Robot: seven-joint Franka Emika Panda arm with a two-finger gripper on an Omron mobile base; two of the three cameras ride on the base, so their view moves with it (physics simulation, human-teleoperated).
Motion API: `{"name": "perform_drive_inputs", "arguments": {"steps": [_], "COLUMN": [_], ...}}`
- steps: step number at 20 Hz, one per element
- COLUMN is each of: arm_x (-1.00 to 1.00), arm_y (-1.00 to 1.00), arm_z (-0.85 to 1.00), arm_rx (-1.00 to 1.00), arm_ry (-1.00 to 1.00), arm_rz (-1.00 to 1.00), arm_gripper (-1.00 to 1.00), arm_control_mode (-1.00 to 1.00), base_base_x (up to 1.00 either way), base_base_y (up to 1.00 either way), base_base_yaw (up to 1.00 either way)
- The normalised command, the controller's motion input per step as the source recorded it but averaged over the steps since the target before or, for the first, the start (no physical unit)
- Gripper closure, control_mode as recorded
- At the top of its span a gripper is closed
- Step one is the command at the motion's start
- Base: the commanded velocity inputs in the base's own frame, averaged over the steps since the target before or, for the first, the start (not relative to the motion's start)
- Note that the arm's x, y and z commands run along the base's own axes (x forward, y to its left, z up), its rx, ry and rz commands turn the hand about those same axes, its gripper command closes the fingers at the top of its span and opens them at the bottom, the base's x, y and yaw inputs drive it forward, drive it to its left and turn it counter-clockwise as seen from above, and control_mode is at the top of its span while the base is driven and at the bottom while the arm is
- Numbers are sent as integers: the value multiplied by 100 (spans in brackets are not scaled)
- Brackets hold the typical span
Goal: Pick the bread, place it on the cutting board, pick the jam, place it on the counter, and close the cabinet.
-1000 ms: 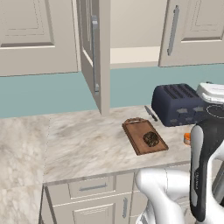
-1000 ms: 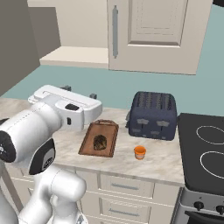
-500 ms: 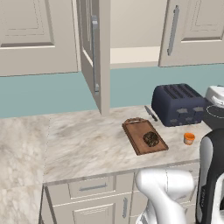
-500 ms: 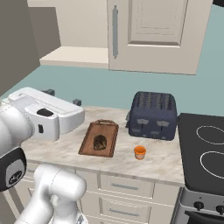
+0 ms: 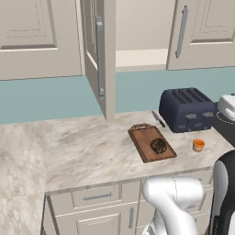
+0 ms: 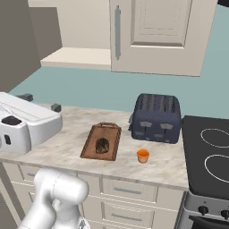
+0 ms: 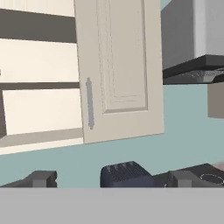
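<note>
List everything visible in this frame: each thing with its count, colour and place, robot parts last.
bread: one, dark brown, on the cutting board.
cutting board: one, reddish-brown, on the counter in front of the toaster's left side.
jam: one, orange, on the counter in front of the toaster.
toaster: one, dark blue, at the back of the counter.
knife: one, dark, left of the toaster.
counter: one, beige marbled, over drawers.
cabinet: beige, one door swung open, cream shelf inside.
stove: one, black, right of the counter.
claw: dark fingertips apart, nothing between them, facing the cabinet.
</note>
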Motion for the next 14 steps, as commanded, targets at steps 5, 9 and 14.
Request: {"name": "perform_drive_inputs", "arguments": {"steps": [5, 9, 14], "arm_x": [-26, -24, -25], "arm_y": [28, 30, 27], "arm_z": [0, -1, -5], "arm_rx": [-6, -5, -3], "arm_ry": [-11, -8, -2], "arm_rz": [0, 0, 0], "arm_gripper": [-100, -100, -100], "arm_control_mode": [-100, -100, -100], "base_base_x": [0, 0, 0], "base_base_y": [0, 0, 0], "base_base_yaw": [0, 0, 0]}}
